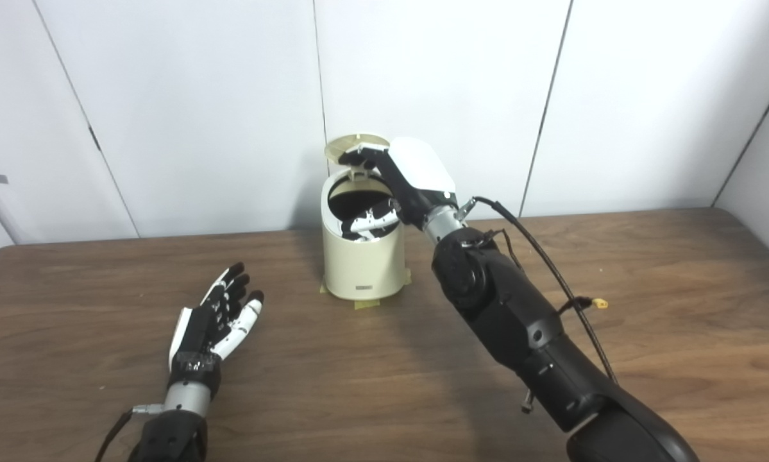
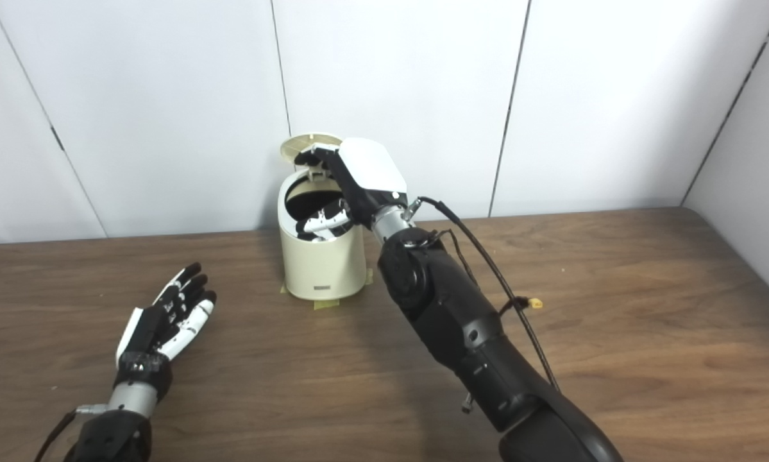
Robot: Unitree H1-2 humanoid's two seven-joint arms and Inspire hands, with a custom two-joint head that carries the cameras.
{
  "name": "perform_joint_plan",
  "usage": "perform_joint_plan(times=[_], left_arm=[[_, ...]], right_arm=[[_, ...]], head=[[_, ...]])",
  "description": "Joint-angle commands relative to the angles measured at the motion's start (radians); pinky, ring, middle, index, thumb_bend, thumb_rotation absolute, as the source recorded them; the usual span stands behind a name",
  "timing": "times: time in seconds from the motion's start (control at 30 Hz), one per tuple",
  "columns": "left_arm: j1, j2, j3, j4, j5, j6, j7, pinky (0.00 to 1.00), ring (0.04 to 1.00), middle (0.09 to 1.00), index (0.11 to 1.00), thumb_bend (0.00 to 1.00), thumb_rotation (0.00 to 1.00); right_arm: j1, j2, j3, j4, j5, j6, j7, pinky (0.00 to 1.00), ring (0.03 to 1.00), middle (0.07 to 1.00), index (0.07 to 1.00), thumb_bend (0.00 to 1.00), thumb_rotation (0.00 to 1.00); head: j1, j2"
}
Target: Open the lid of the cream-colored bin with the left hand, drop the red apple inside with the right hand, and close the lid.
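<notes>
White wall panels with dark seams stand behind a dark wood-grain table (image 1: 647, 308), and the cream-colored bin (image 1: 363, 263) sits at about twelve o'clock on it, near the back edge, held down by strips of tape at its foot. Its lid (image 1: 352, 146) is tipped up and back on the hinge, leaving the dark mouth open. The right hand (image 1: 405, 183) is over that mouth, fingers spread, one group reaching up to touch the lid, the thumb side dipping into the opening; it holds nothing that can be seen. The red apple shows in neither view, so it is probably already inside, though the dark interior hides it. The left hand (image 1: 220, 314) is held at about nine o'clock from the bin, well apart, palm up a little above the table with fingers apart and empty. The lid looks like thin, light, stiff plastic on a small hinge: a gentle push on its raised front edge should swing it down, and the taped base should keep the light bin from sliding.
</notes>
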Motion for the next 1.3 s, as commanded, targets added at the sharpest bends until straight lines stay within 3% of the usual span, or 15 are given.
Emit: perform_joint_plan(times=[0.0, 0.07, 0.1, 0.17, 0.27, 0.47, 0.7, 1.0, 1.2, 1.23, 1.27], left_arm=[[-0.021, 0.008, -0.002, -0.030, 0.009, -0.003, 0.000, 0.93, 0.935, 0.915, 0.936, 0.38, 0.34], [-0.021, 0.008, -0.001, -0.029, 0.007, -0.004, 0.000, 0.93, 0.933, 0.914, 0.933, 0.38, 0.33], [-0.022, 0.006, 0.001, -0.029, 0.002, -0.003, -0.001, 0.93, 0.932, 0.914, 0.933, 0.38, 0.33], [-0.023, 0.006, 0.002, -0.028, 0.001, -0.001, -0.002, 0.95, 0.937, 0.918, 0.935, 0.38, 0.32], [-0.023, 0.007, -0.001, -0.030, 0.004, 0.001, -0.003, 0.94, 0.937, 0.920, 0.941, 0.37, 0.32], [-0.025, 0.008, 0.004, -0.021, -0.010, -0.007, -0.011, 0.96, 0.947, 0.930, 0.950, 0.36, 0.32], [-0.027, 0.011, 0.001, -0.015, 0.002, -0.009, -0.008, 0.94, 0.928, 0.911, 0.938, 0.36, 0.31], [-0.028, 0.012, 0.010, -0.010, -0.016, -0.008, -0.013, 0.97, 0.939, 0.918, 0.947, 0.36, 0.32], [-0.032, 0.020, 0.020, 0.002, -0.040, -0.032, -0.031, 0.98, 0.925, 0.921, 0.956, 0.34, 0.32], [-0.032, 0.020, 0.020, 0.002, -0.042, -0.037, -0.032, 0.97, 0.924, 0.925, 0.960, 0.34, 0.32], [-0.034, 0.019, 0.022, 0.001, -0.043, -0.037, -0.030, 0.97, 0.916, 0.922, 0.956, 0.35, 0.34]], right_arm=[[-0.041, -0.014, -0.019, -0.032, 0.003, -0.015, -0.030, 0.79, 0.828, 0.789, 0.663, 0.88, 0.17], [-0.035, -0.006, -0.038, -0.030, 0.032, -0.046, -0.056, 0.64, 0.704, 0.687, 0.627, 0.86, 0.10], [-0.030, 0.000, -0.053, -0.029, 0.058, -0.075, -0.074, 0.55, 0.625, 0.641, 0.561, 0.70, 0.11], [-0.023, 0.009, -0.078, -0.024, 0.097, -0.125, -0.102, 0.42, 0.453, 0.527, 0.543, 0.55, 0.02], [-0.011, 0.016, -0.100, -0.033, 0.128, -0.160, -0.122, 0.36, 0.416, 0.500, 0.518, 0.51, 0.00], [0.017, 0.034, -0.153, -0.100, 0.211, -0.137, -0.100, 0.35, 0.413, 0.489, 0.497, 0.50, 0.00], [0.057, 0.089, -0.270, -0.224, 0.368, 0.023, -0.036, 0.35, 0.412, 0.495, 0.486, 0.50, 0.00], [0.187, 0.061, -0.357, -0.421, 0.476, 0.208, 0.047, 0.43, 0.443, 0.494, 0.494, 0.52, 0.00], [0.315, 0.022, -0.410, -0.524, 0.586, 0.221, 0.113, 0.44, 0.429, 0.505, 0.524, 0.51, 0.00], [0.339, 0.014, -0.413, -0.543, 0.599, 0.235, 0.125, 0.49, 0.522, 0.502, 0.505, 0.52, 0.01], [0.361, 0.009, -0.417, -0.558, 0.612, 0.248, 0.135, 0.55, 0.594, 0.599, 0.502, 0.51, 0.08]], head=[[-0.001, 0.001], [-0.002, 0.002], [-0.002, 0.002], [-0.002, 0.002], [-0.002, 0.001], [-0.006, -0.002], [-0.006, -0.006], [-0.008, -0.007], [-0.018, -0.005], [-0.019, -0.004], [-0.019, -0.004]])
